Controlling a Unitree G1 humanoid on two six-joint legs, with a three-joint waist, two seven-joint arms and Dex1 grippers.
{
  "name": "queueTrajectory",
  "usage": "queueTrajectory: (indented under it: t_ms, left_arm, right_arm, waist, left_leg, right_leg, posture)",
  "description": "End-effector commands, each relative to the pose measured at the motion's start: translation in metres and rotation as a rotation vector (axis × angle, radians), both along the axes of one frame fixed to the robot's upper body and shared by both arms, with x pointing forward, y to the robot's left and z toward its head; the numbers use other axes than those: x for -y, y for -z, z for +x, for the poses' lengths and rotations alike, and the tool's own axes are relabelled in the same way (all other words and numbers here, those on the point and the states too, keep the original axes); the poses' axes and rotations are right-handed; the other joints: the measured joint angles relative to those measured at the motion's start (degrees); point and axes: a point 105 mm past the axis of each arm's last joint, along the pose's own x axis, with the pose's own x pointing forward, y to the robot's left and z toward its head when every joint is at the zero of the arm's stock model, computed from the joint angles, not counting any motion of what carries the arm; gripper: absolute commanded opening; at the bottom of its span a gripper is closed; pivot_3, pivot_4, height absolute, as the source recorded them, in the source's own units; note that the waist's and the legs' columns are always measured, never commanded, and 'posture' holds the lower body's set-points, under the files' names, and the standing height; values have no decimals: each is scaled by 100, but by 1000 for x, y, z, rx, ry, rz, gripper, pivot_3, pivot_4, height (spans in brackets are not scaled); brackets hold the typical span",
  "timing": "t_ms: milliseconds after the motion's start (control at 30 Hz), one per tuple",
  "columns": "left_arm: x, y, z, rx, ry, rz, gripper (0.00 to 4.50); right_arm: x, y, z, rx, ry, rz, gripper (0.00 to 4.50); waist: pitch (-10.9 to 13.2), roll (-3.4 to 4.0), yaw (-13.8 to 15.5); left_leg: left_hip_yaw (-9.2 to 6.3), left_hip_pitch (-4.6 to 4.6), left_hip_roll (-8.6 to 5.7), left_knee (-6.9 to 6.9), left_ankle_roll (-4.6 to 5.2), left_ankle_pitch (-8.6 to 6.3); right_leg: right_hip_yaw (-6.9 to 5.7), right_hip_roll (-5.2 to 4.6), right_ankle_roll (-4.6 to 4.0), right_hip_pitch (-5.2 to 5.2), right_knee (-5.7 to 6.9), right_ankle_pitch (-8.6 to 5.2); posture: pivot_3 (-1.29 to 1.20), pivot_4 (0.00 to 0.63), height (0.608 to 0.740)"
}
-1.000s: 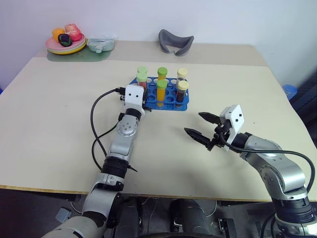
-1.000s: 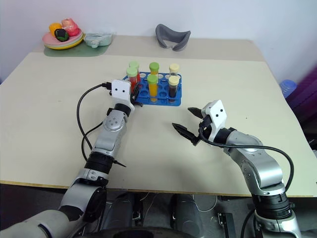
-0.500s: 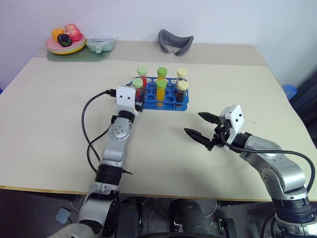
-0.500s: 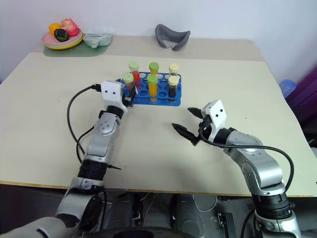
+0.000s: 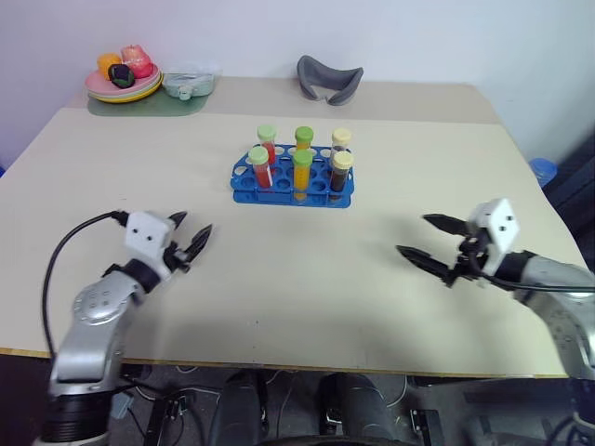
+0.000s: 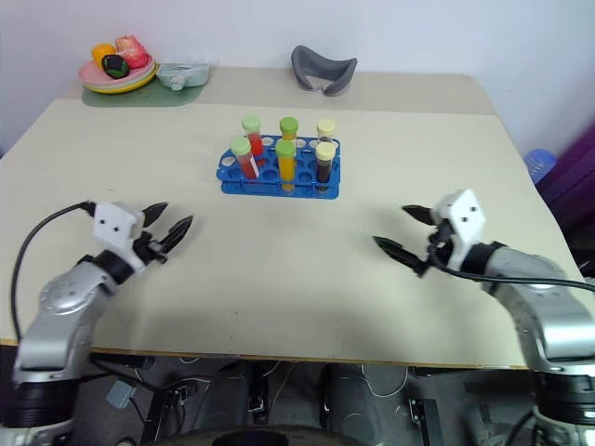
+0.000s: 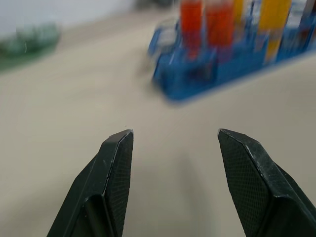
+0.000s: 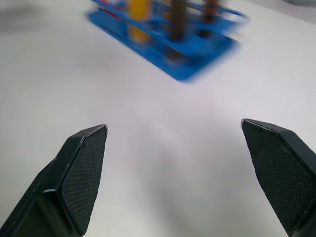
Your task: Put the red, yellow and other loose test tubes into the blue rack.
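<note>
The blue rack [image 5: 293,179], holding all tubes upright, is seen well ahead of both pincers, midway between them. The left gripper [image 5: 190,243] is held partly open, the right gripper [image 5: 433,243] wide; both are empty.

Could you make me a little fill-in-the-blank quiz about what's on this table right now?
1. The blue rack holds ___ capped test tubes.
2. Both the left gripper and the right gripper have their jaws ___, with nothing between them.
3. The plate of fruit sits at the table's far ___ corner.
4. The tube with the cream cap holds dark ___ liquid.

Missing words: six; open; left; brown
</note>
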Motion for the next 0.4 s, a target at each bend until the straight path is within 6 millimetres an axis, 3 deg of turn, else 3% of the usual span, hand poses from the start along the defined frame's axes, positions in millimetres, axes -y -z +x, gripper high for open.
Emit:
queueTrajectory:
  t_ms: [33,200,400]
  left_arm:
    - [-30,-12,-6,17,-36,12,2739]
    - [-39,-16,-6,23,-60,26,2739]
    - [-32,-18,-6,47,-79,13,2739]
  right_arm:
    - [21,-7,-9,26,16,-38,4449]
    - [23,-5,-11,18,16,-38,4449]
    - [9,-1,-2,21,-14,-16,4449]
  waist:
    - [0,-1,0]
    - [0,1,10]
    - [0,1,-11]
  left_leg:
    - [0,0,0,0,3,-2]
    - [1,0,-2,2,11,-7]
    - [2,1,0,1,11,-6]
  right_leg:
    - [0,0,0,1,-1,0]
    - [0,-8,1,5,-4,0]
    - [1,-5,1,3,-3,0]
  posture:
    - [0,150,680]
    - [0,150,680]
    - [0,150,680]
